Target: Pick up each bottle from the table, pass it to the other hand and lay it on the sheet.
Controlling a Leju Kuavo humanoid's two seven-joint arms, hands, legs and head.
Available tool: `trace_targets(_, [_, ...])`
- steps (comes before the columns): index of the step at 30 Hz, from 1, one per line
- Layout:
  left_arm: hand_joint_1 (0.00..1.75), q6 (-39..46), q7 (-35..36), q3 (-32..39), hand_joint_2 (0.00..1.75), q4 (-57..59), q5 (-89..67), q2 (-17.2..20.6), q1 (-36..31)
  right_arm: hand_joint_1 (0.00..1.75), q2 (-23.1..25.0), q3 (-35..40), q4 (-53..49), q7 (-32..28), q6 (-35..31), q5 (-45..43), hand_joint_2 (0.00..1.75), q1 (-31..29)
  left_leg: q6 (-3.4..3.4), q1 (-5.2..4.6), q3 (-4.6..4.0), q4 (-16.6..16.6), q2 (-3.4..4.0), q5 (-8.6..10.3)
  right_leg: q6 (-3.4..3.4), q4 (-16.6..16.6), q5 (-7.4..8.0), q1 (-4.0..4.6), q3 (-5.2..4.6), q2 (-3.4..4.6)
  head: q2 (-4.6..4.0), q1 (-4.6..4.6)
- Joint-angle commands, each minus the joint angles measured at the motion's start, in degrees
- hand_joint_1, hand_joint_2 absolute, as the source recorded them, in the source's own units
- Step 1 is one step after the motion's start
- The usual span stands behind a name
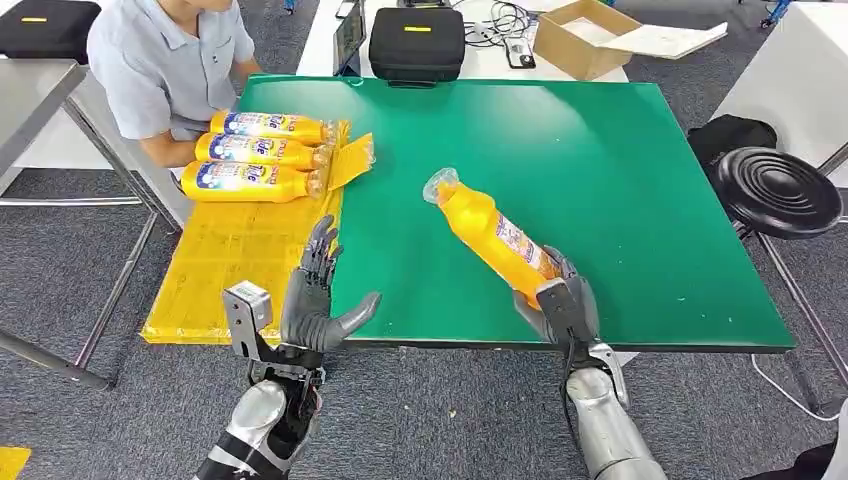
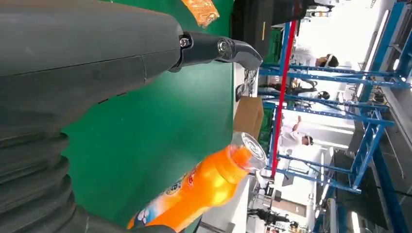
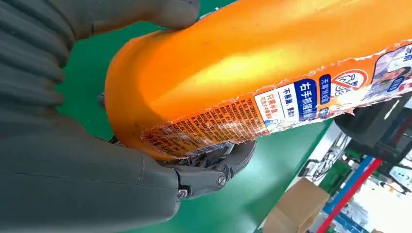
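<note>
Right hand [image 1: 562,308] grips an orange bottle [image 1: 487,238] by its base, tilted up above the green table [image 1: 620,200], cap end toward the left hand [image 1: 318,300], which is spread, holding nothing. Three bottles [image 1: 255,153] lie on the yellow sheet [image 1: 240,270].

Held bottle [image 1: 492,236]: orange w/ blue-white label, clear cap. Table mat [image 1: 620,180] was green; sheet [image 1: 240,270] yellow; hands grey.

The left hand [image 1: 318,300] is held up with fingers spread wide. The right hand [image 1: 560,300] grips a bottle [image 1: 490,235].
</note>
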Motion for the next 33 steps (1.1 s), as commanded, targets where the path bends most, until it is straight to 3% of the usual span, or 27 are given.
trace_targets(1, [0.0,-8.4,2.7,-6.0,1.75,8.8,1.0,1.0,0.4,1.75,3.4,4.3,-24.5,-2.7,0.3,-7.4,1.75,8.0,-0.1,0.02,0.27,-0.1,0.07,-0.11,-0.14,0.0,-0.12,0.03,0.22,0.04,0.0,0.0])
trace_targets(4, [0.0,-8.5,-0.3,-7.9,1.75,7.9,-0.1,1.4,-0.1,1.75,1.4,12.2,-29.3,2.4,2.9,-7.0,1.75,9.5,-0.09,0.01,0.16,0.0,0.06,-0.16,-0.13,0.1,-0.16,0.02,0.11,0.07,0.0,-0.02])
trace_targets(9, [0.0,-12.3,-4.0,-9.6,1.75,1.4,-3.7,2.3,0.7,1.75,1.3,22.4,-15.6,1.5,7.9,-3.1,1.75,6.3,-0.07,0.07,0.08,0.0,0.2,-0.1,-0.11,0.0,-0.03,0.08,0.01,0.15,0.0,0.0])
trace_targets(12, [0.0,-17.4,-1.9,-9.8,1.75,0.6,0.8,2.1,0.8,1.75,2.4,25.3,-11.8,-0.6,8.2,-2.1,1.75,5.0,-0.07,0.08,0.07,-0.1,0.22,-0.08,-0.1,0.0,-0.02,0.08,0.0,0.15,0.0,0.0])
trace_targets(19, [0.0,-18.0,-1.9,-9.6,1.75,1.2,1.6,2.1,0.7,1.75,2.2,25.8,-13.5,-0.2,8.6,-2.1,1.75,5.2,-0.09,0.08,0.22,-0.1,0.18,-0.12,-0.15,-0.1,-0.09,0.08,0.19,0.14,0.0,0.0])
trace_targets(25, [0.0,-19.6,-1.1,-8.0,1.75,3.0,6.4,0.2,0.2,1.75,3.2,32.7,-17.5,-2.4,10.9,-0.1,1.75,6.2,-0.09,0.07,0.13,0.0,0.14,-0.12,-0.14,0.0,-0.1,0.07,0.09,0.11,0.0,0.0])
trace_targets(29, [0.0,-11.4,-7.4,-6.8,1.75,-1.9,1.5,-1.4,1.9,1.75,4.1,35.5,-15.4,-1.6,10.2,-1.4,1.75,6.4,-0.07,0.08,0.02,0.0,0.11,-0.08,-0.11,0.0,-0.06,0.09,-0.01,0.08,0.0,0.0])
trace_targets(30, [0.0,-7.7,-7.6,-7.5,1.75,-4.7,-0.9,-1.1,2.5,1.75,3.4,36.6,-14.9,-1.9,8.6,-0.2,1.75,6.5,-0.1,0.09,0.13,0.0,0.15,-0.14,-0.15,0.0,-0.12,0.1,0.08,0.11,0.0,0.0])
trace_targets(33, [0.0,-6.7,-7.1,-7.8,1.75,-9.3,0.6,0.1,4.1,1.75,2.6,35.6,-15.9,-3.0,8.4,-2.3,1.75,7.9,-0.09,0.12,0.11,0.0,0.09,-0.15,-0.14,0.0,-0.14,0.13,0.11,0.02,0.0,0.0])
